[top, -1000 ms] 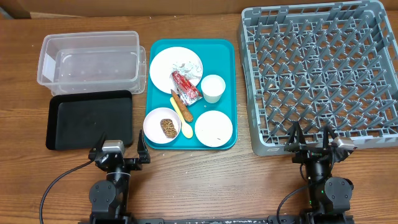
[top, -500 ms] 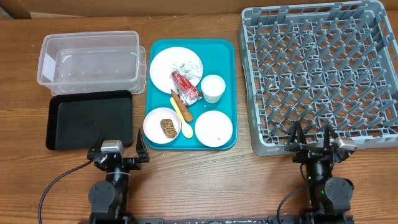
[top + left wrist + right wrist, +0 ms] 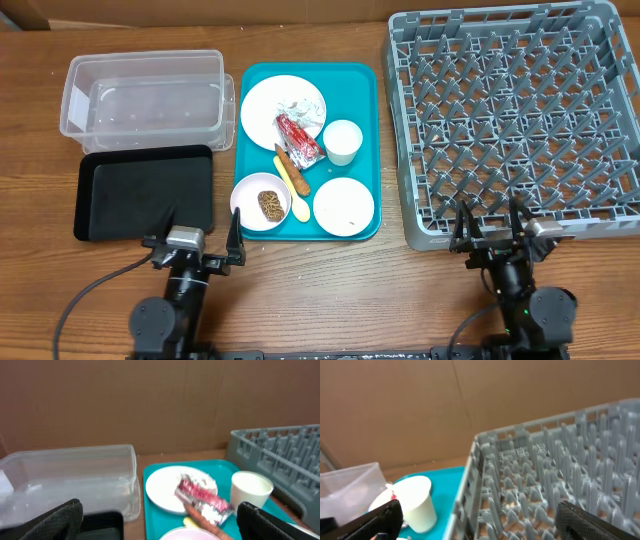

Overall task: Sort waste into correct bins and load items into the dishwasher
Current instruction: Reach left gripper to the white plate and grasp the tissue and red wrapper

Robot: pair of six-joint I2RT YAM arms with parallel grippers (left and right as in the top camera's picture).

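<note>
Both arms had shifted slightly since the earlier view, the left tool (image 3: 197,234) rightward toward the teal tray (image 3: 366,82), the right tool (image 3: 488,226) leftward by the dish rack (image 3: 600,215); both tools stood open and empty; the waste lay on the tray, the red wrapper (image 3: 300,138) overlapping the plate (image 3: 262,105), just beside the cup (image 3: 342,142); I judged a careless grab there could tip the cup.

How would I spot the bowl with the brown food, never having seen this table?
Find the teal tray between the black tray and the grey rack. The bowl sits in its near-left corner, beside the yellow spoon. Unlike its neighbours, it holds a brown lump.
</note>
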